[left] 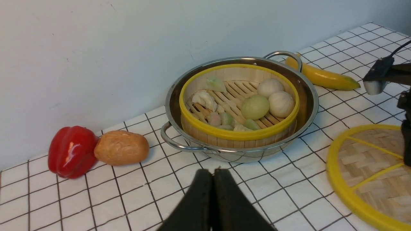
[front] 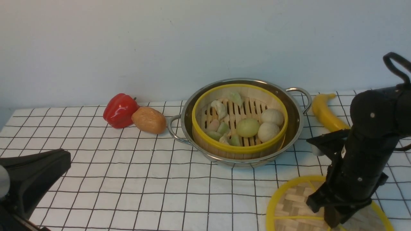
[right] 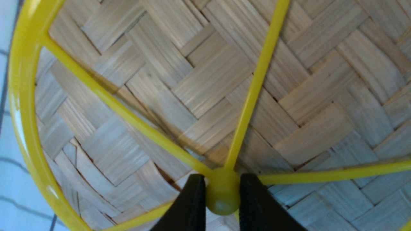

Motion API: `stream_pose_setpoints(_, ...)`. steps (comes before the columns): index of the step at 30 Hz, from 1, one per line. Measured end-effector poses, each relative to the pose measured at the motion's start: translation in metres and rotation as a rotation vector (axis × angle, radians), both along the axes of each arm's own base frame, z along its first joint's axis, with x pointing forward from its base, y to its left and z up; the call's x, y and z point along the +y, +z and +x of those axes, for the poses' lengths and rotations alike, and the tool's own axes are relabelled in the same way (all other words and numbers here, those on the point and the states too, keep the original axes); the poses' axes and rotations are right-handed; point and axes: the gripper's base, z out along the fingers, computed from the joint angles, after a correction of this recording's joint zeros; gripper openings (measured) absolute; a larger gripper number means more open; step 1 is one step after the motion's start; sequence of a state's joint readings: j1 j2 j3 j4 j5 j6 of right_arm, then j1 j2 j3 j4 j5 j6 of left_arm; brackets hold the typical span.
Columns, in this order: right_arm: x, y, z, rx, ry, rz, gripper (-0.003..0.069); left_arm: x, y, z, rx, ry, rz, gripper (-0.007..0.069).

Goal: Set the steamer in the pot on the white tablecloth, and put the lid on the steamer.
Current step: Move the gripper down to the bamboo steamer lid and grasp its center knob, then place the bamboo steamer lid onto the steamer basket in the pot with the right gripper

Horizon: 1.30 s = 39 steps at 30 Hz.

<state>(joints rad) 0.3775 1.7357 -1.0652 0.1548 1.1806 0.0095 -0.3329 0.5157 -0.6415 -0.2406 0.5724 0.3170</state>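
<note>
Right pincer (right: 222, 179) nearest, pointing down over the flat round woven-bamboo lid (right: 179, 80) with yellow rim and spokes. Jaws drawn in against both sides of the small yellow centre knob (right: 222, 195), pinching it. Lid appears to lie flat on the white grid-lined tablecloth (front: 128, 179).

Left pincer (left: 212, 175) closed tight, empty, well off to the right pincer's left.

Round bamboo steamer (front: 237, 149) with buns sits inside the shiny two-handled steel pot (front: 295, 128), ahead and left of the right pincer.

Risk: knob is small and rounded, so the lid may swing or slip when lifted. A tilted rim could catch the steamer's rim or a pot handle.

Room: bare worktop cloth between right pincer and pot. Yellow banana (front: 324, 112) lies beyond the pincer, beside the pot.
</note>
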Motion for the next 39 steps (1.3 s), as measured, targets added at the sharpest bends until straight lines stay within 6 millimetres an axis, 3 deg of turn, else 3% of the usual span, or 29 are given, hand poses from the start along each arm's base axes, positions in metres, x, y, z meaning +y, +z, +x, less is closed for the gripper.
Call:
stream_pose_setpoints(3, 0.0, 0.02, 0.001, -0.038, 0.007, 0.014, 0.0146, 0.0, 0.0, 0.0, -0.003, 0.002, 0.009, -0.0022)
stream_pose_setpoints(6, 0.001, 0.064, -0.002, -0.179, -0.002, 0.084, 0.0146, 0.001, 0.0, 0.0, -0.005, 0.003, 0.014, -0.0022)
stream_pose_setpoints(11, 0.002, 0.11, -0.004, -0.312, -0.01, 0.16, 0.0146, 0.001, 0.0, 0.0, -0.005, 0.003, 0.015, -0.0022)
stream_pose_setpoints(16, 0.009, 0.141, 0.014, -0.414, 0.005, 0.204, 0.0146, 0.001, 0.0, 0.0, -0.005, 0.003, 0.015, -0.0022)
stream_pose_setpoints(17, 0.016, 0.147, 0.03, -0.438, 0.006, 0.214, 0.0146, 0.001, 0.0, 0.0, -0.005, 0.003, 0.015, -0.0022)
stream_pose_setpoints(19, 0.02, 0.148, 0.041, -0.449, 0.006, 0.218, 0.0146, 0.001, 0.0, 0.0, -0.005, 0.003, 0.015, -0.0022)
stream_pose_setpoints(20, 0.028, 0.146, 0.061, -0.457, 0.006, 0.222, 0.0146, 0.001, 0.0, 0.0, -0.005, 0.003, 0.015, -0.0022)
stream_pose_setpoints(21, 0.029, 0.149, 0.064, -0.469, 0.006, 0.227, 0.0146, 0.001, 0.0, 0.0, -0.005, 0.003, 0.015, -0.0022)
stream_pose_setpoints(26, 0.052, 0.134, 0.12, -0.5, 0.007, 0.242, 0.0146, 0.001, 0.0, 0.0, -0.007, 0.005, 0.02, -0.0022)
stream_pose_setpoints(32, 0.065, 0.12, 0.151, -0.52, 0.005, 0.258, 0.0146, 0.002, 0.0, 0.001, -0.015, 0.01, 0.044, -0.0022)
stream_pose_setpoints(39, 0.074, 0.104, 0.159, -0.492, 0.012, 0.262, 0.0146, 0.003, -0.001, 0.001, -0.02, 0.013, 0.058, -0.0022)
